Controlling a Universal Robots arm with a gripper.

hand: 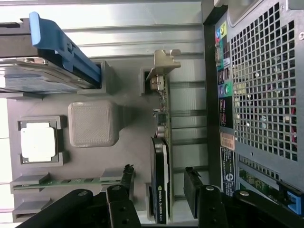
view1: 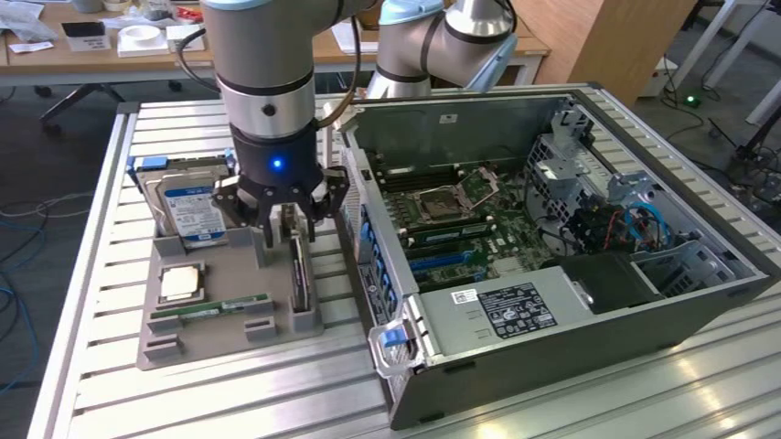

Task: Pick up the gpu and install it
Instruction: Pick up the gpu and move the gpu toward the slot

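Note:
The gpu (hand: 161, 156) stands on edge in a slot of the grey holder (hand: 128, 114), its silver end bracket (hand: 164, 64) at one end and its dark face with a label at the other. In the exterior view the gpu (view1: 299, 279) sits upright beside the open computer case (view1: 550, 302). My gripper (view1: 289, 236) hangs right above it, open. In the wrist view the gripper (hand: 159, 192) straddles the card, one dark finger on each side (hand: 124, 185), with a gap to the card on both sides. Nothing is held.
The holder (view1: 226, 338) also carries a hard drive (view1: 196, 206) with a blue-white label, a processor chip (view1: 181, 282) and a RAM stick (view1: 214, 309). The case's motherboard (view1: 458, 215) lies exposed. The case's perforated rear wall (hand: 266, 85) is close beside the card.

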